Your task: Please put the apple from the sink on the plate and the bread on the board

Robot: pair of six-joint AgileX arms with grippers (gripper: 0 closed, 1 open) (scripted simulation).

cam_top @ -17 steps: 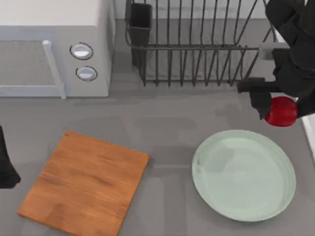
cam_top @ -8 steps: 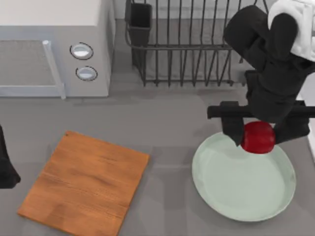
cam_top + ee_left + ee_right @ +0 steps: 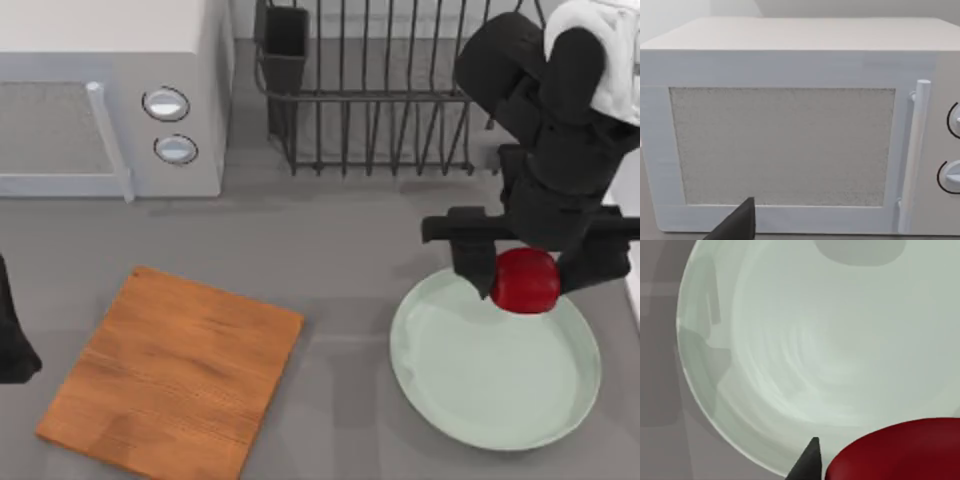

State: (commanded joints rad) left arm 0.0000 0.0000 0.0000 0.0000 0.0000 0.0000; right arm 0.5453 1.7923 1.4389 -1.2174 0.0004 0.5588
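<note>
The glossy red apple (image 3: 526,281) hangs over the far edge of the pale mint-green plate (image 3: 480,380), with my right gripper (image 3: 528,276) shut on it from both sides. The right wrist view looks down on the plate (image 3: 805,355) with the apple (image 3: 900,452) close to the lens beside one dark fingertip (image 3: 807,462). The orange-brown wooden board (image 3: 172,375) lies bare at the front left. My left arm (image 3: 12,335) is parked at the left edge, a dark fingertip (image 3: 737,222) of it facing the microwave. The bread is out of view, and so is the sink.
A white microwave (image 3: 110,95) with two round knobs fills the back left and faces the left wrist camera (image 3: 790,130). A black wire dish rack (image 3: 390,90) stands at the back centre. Bare grey countertop lies between board and plate.
A second ago the right gripper held the apple by the right edge, beyond the plate. It has carried it left and forward over the plate's far rim, and has hardly moved in the last half second.
</note>
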